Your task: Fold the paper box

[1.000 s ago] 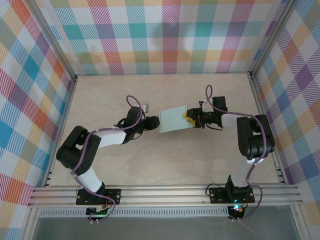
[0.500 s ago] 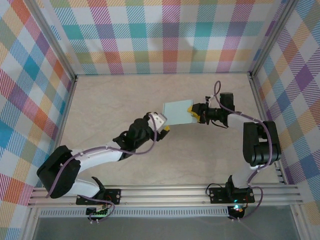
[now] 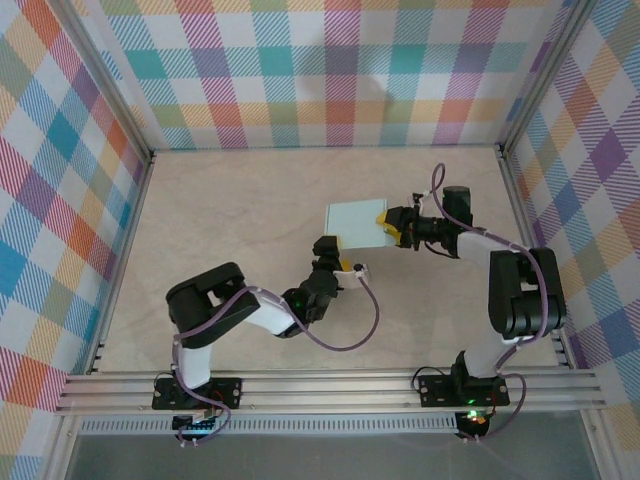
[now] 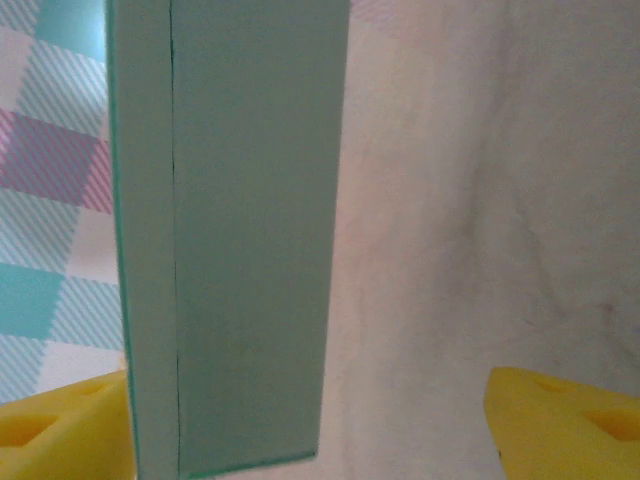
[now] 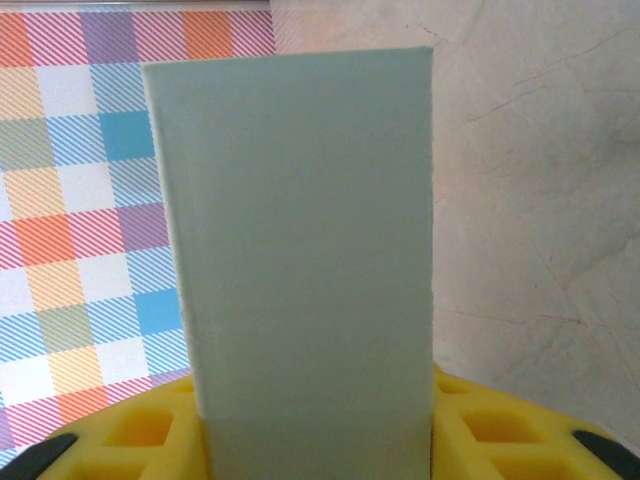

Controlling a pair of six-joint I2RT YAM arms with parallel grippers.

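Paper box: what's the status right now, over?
Right gripper shut on box. Left gripper open, straddling its near corner. Box closed, no loose flaps visible.

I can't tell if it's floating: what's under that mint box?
Beige table shows around the paper box; the patch directly beneath is hidden. The right end effector clamps one edge; the left end effector sits at its near corner.
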